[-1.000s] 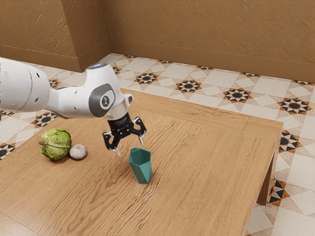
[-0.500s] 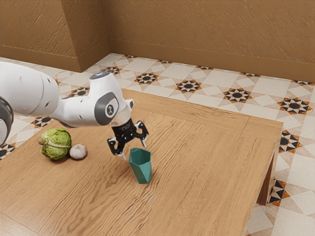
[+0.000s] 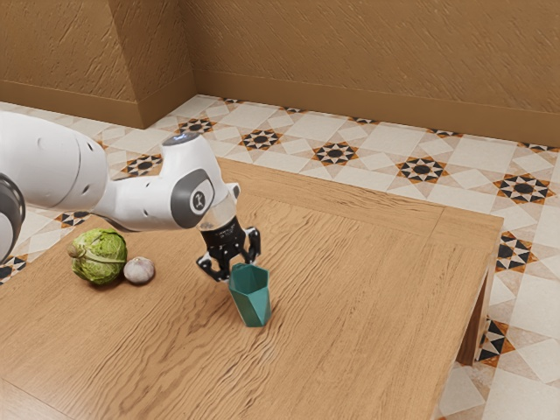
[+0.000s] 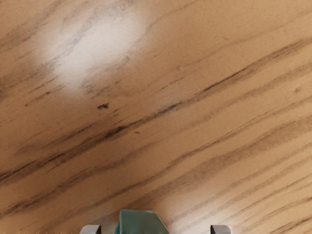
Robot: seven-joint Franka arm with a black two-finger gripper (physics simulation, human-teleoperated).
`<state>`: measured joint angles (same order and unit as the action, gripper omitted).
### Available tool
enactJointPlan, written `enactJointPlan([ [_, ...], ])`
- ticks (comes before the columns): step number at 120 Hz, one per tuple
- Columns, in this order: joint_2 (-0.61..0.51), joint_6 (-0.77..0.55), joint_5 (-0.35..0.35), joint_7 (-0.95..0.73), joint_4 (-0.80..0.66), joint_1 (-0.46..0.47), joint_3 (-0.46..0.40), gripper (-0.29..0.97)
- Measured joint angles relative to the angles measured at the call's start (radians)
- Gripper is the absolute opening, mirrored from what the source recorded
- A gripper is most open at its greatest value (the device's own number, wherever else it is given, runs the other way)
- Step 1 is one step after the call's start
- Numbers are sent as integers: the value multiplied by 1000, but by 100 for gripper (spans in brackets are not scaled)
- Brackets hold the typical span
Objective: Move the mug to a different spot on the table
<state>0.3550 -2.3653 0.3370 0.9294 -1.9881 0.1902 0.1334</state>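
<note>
Hanging just above the teal faceted mug (image 3: 250, 296), the black hand (image 3: 232, 265) sits at the end of the white arm (image 3: 131, 197), which reaches in from the exterior view's left. Its fingers stand apart, low around the mug's rim on the exterior view's left side, not clamped on it. The mug stands upright near the middle of the wooden bench (image 3: 367, 297). In the wrist view the mug's rim (image 4: 139, 222) lies between the two pale fingertips (image 4: 91, 229), with bench grain (image 4: 195, 97) beyond. Well apart, toward the exterior view's left, a green cabbage (image 3: 98, 255) touches a pale round lump (image 3: 139, 270).
</note>
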Motion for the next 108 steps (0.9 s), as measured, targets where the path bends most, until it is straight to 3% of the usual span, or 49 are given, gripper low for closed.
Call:
enactJointPlan([
  [35,-19,45,-4,19,7,0,0,7],
  [53,-59,117,31,26,11,-1,4,-1],
  [88,-90,279,155,20,27,-27,122,-8],
  [108,-89,341,187,-10,64,-59,190,-9],
])
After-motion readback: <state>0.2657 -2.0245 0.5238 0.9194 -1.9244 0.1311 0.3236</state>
